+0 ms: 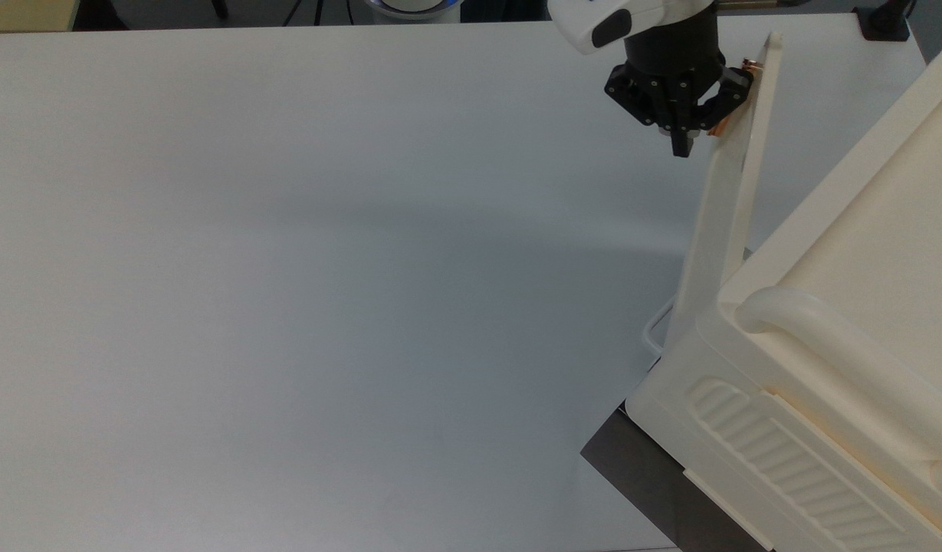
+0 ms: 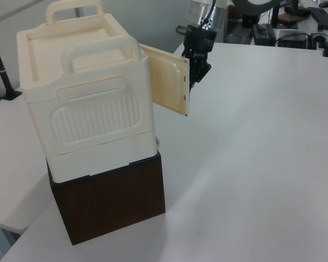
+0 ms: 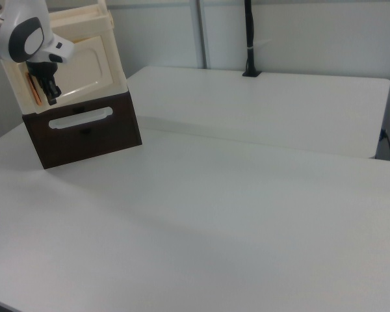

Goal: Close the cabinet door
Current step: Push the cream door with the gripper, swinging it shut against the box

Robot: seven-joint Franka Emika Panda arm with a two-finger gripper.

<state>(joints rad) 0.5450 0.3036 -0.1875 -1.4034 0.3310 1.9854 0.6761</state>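
**Observer:** Report positions, largest first.

**Operator:** The cabinet [image 2: 82, 98] sits on a dark brown base [image 2: 109, 202]. I see the door [image 2: 167, 79] ajar, its free edge well off the frame. My gripper [image 1: 697, 126] is at the handle [image 3: 34, 88]; I cannot tell whether the fingers are clenched on it.

**Observer:** Procedure?

**Operator:** I would follow the hinge arc, keeping contact near the free edge, and slow down before the door seats.
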